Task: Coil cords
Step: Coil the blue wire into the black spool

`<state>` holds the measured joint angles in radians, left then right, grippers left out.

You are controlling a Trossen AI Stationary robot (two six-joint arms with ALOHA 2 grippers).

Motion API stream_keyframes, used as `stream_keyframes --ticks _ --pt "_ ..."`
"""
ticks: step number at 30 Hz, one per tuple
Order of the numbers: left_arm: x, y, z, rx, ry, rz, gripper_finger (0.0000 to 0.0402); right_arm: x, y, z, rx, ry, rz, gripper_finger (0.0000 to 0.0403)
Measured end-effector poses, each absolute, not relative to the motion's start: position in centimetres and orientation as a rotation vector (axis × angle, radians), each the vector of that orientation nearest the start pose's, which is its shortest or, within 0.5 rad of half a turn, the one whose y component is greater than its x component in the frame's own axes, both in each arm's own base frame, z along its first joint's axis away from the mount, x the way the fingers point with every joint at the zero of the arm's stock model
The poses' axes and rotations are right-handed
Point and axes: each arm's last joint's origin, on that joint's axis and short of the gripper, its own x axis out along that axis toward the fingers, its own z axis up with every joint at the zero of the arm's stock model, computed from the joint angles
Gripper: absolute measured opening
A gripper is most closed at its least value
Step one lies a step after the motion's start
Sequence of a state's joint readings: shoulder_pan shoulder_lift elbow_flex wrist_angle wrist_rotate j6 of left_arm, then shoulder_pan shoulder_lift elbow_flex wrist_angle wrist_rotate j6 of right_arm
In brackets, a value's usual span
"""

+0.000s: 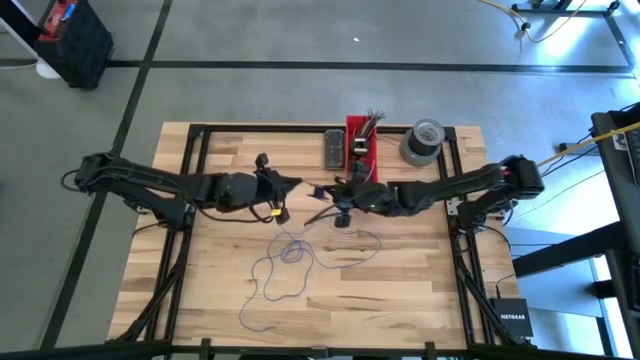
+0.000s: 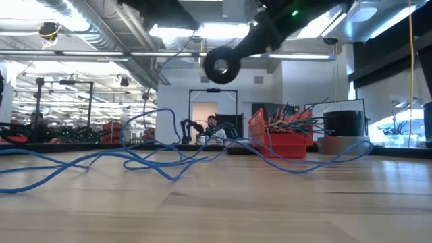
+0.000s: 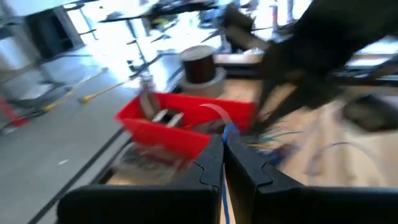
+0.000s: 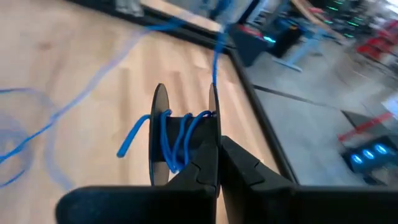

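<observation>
Overhead, the right gripper clamps a spool, half hidden behind its fingers; the left gripper pinches the blue cord, which sprawls mid-table, barely traceable.

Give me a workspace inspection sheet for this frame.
Surface: wooden table, bare at the near edge.
Job's things: blue cord lying in loose loops; a few turns wound on a spool.
Clutter: red bin of wire ends, tape roll.
Grippers: left gripper jaws shut on the cord; right gripper shut on the spool.
Cables: yellow cable on the floor.
Surroundings: workshop racks behind; router beside the table.
</observation>
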<state>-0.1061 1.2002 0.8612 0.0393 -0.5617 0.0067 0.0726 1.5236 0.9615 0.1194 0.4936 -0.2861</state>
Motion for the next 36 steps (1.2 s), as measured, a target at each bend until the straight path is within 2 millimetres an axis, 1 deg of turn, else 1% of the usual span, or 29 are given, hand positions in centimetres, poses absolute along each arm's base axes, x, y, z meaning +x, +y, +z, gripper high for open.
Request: stream_keyframes --ticks 3,6,9,14,20,24,30,36 --pt "26.7 -1.8 29.8 0.086 0.261 0.384 0.0005 34.1 0.1 24.0 -0.376 0.453 -0.424 0.0008" --pt "27.2 -2.1 29.7 0.076 0.234 0.371 0.0005 34.8 -0.6 23.7 -0.337 0.401 -0.431 0.0008" --pt "27.9 -2.2 29.1 0.079 0.237 0.365 0.0005 35.3 -1.0 23.6 -0.29 0.347 -0.427 0.0008" --pt "28.7 -1.9 28.4 0.075 0.256 0.351 0.0005 35.4 -0.9 24.0 -0.271 0.305 -0.419 0.0008" --pt "28.9 -1.7 28.5 0.05 0.228 0.351 0.0005 35.6 -0.7 24.3 -0.254 0.267 -0.376 0.0008" --pt "29.1 -1.7 28.1 0.087 0.256 0.347 0.0005 35.6 -0.7 24.3 -0.248 0.267 -0.361 0.0008" --pt "28.3 -1.6 29.1 0.094 0.222 0.363 0.0005 35.4 -0.7 23.5 -0.264 0.352 -0.351 0.0008" --pt "28.3 -1.6 29.1 0.096 0.221 0.366 0.0005 35.5 -0.5 23.8 -0.234 0.309 -0.298 0.0008"
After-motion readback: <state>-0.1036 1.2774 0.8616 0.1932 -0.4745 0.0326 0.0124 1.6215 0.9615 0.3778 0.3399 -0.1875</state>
